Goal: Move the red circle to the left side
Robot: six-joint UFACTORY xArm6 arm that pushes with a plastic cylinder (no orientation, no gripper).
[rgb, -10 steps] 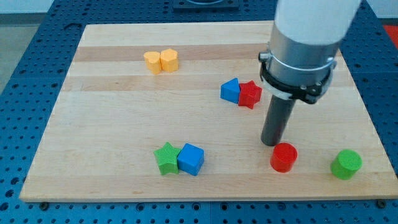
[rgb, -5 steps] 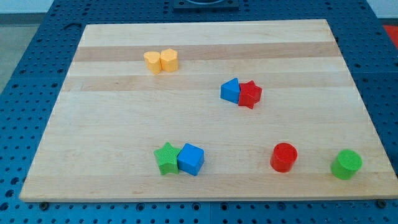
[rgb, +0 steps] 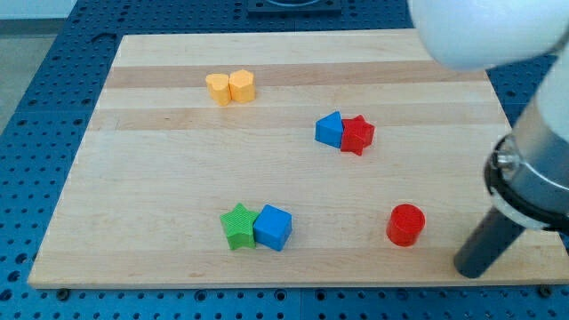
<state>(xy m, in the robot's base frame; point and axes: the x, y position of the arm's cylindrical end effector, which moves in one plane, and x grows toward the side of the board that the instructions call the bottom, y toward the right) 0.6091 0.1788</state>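
The red circle sits low on the bench with my tip, which carries no pincer, at its four o'clock, so I should come level at three o'clock before pushing toward nine.

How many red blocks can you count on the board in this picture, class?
2. The red circle sits near the view's bottom right, just left of my tip. The red star-like block touches a blue block near the middle. The arm may hide others.

Seven blocks: two yellow, two blue, two red, one green star.
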